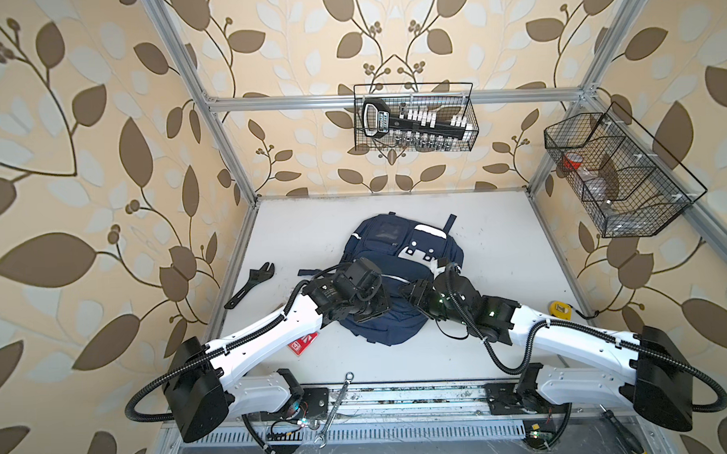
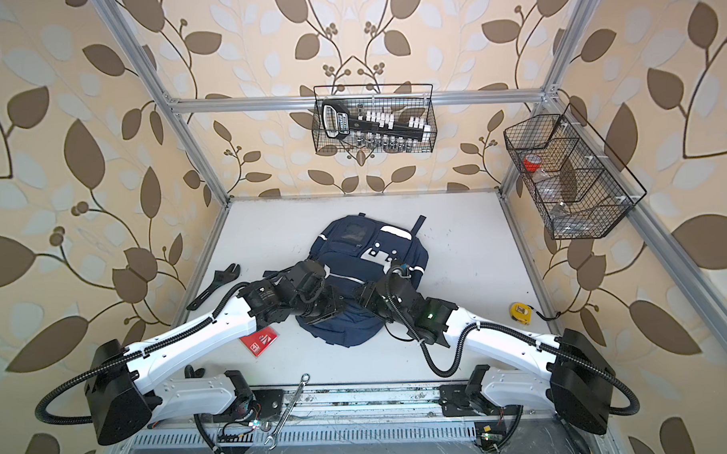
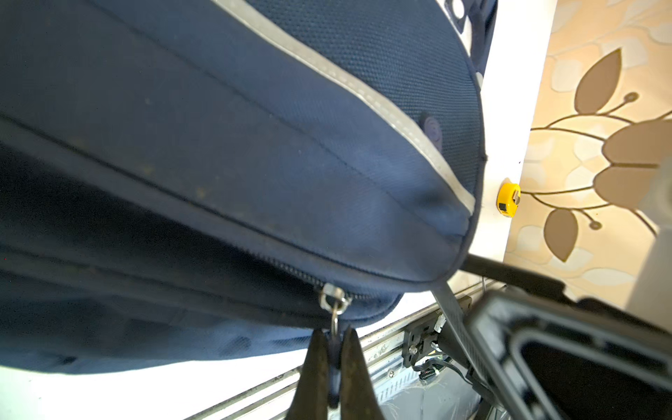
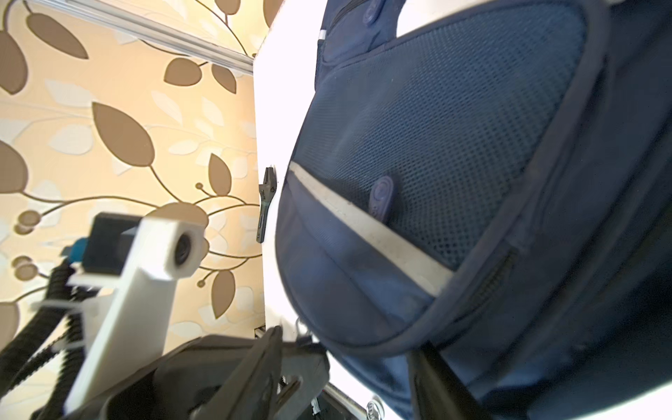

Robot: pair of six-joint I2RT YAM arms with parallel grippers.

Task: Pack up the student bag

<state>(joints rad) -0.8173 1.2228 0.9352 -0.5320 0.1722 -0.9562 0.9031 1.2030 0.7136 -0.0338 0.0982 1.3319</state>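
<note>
- large navy-blue fabric backpack (image 1: 389, 241) with white reflective stripes is lying flat mid-way on the white tabletop (image 1: 500, 252); both arms are reaching over its near end
- left gripper (image 3: 334, 332) is pinching the metal-ringed zipper pull (image 3: 334, 312); jaws together on it
- right gripper (image 4: 349, 338) is sitting at the bag's near edge; jaws standing apart
- black adjustable wrench (image 1: 251, 284) is lying left of the bag, well apart; yellow tape measure (image 1: 559, 308) right of it

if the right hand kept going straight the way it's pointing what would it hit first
Most likely the student bag: in the right wrist view the right hand has its fingers apart, with the bag's rounded navy pocket edge just ahead between them.
</note>
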